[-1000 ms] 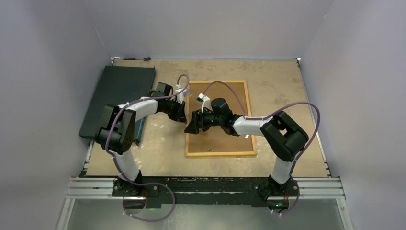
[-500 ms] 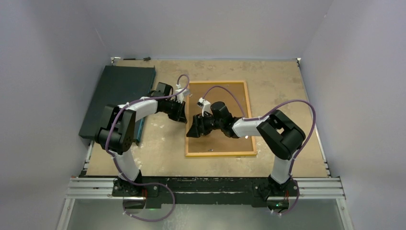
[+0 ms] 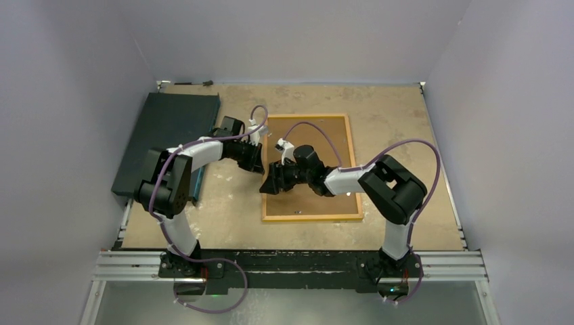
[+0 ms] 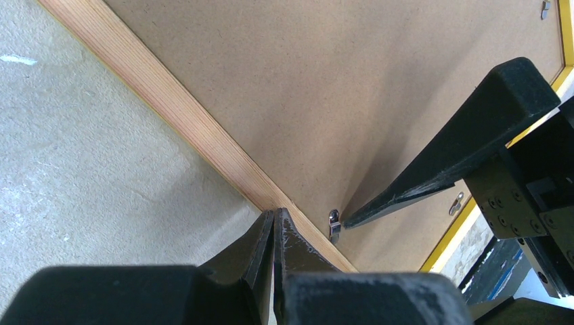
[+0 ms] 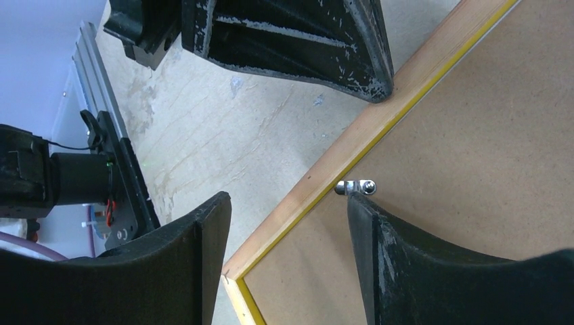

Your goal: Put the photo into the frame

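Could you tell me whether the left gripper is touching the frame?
Touching. The right wrist view shows the left gripper resting its shut tip on the frame, on its wooden rail, no gap.

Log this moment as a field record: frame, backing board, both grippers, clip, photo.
frame: lying back up, wooden rail showing
backing board: seated inside the frame
left gripper: shut, tips against the frame's rail
right gripper: open, straddling that rail
clip: small metal tab at the board's edge, next to the right gripper
photo: not visible
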Controlling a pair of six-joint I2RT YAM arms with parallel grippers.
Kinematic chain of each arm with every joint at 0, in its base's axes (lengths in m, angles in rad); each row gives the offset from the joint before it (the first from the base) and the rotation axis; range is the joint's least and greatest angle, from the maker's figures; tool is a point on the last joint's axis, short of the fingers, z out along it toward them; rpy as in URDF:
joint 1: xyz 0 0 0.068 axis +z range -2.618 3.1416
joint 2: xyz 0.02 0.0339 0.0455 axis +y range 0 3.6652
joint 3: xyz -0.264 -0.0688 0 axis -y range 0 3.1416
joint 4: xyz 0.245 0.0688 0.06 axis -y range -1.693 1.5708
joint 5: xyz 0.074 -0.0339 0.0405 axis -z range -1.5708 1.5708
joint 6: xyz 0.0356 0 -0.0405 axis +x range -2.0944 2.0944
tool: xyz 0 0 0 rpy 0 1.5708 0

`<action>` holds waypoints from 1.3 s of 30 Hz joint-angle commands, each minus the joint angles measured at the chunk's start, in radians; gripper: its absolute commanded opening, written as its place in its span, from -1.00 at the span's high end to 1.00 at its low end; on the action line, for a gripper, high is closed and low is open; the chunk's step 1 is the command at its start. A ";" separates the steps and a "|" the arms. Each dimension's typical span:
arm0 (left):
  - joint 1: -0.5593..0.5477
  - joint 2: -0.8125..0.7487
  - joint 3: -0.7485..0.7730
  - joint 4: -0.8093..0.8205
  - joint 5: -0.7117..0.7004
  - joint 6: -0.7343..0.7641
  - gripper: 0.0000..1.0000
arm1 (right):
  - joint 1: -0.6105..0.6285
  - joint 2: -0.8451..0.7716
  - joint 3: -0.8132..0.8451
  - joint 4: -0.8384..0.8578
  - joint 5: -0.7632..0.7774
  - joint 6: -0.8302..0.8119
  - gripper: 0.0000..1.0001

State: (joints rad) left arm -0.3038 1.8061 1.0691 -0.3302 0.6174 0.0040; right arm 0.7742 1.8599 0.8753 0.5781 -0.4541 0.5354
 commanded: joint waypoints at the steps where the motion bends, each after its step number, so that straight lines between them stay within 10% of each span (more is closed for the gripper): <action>1: -0.010 -0.023 0.009 0.017 0.031 0.008 0.99 | 0.011 0.034 0.027 0.006 0.040 0.007 -0.33; 39: -0.011 -0.020 0.009 0.027 0.032 0.002 0.99 | 0.043 -0.050 -0.083 -0.007 0.058 -0.030 -0.32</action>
State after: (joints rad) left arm -0.3035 1.8061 1.0695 -0.3302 0.6159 0.0040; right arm 0.8097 1.8164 0.8028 0.6304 -0.3847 0.5308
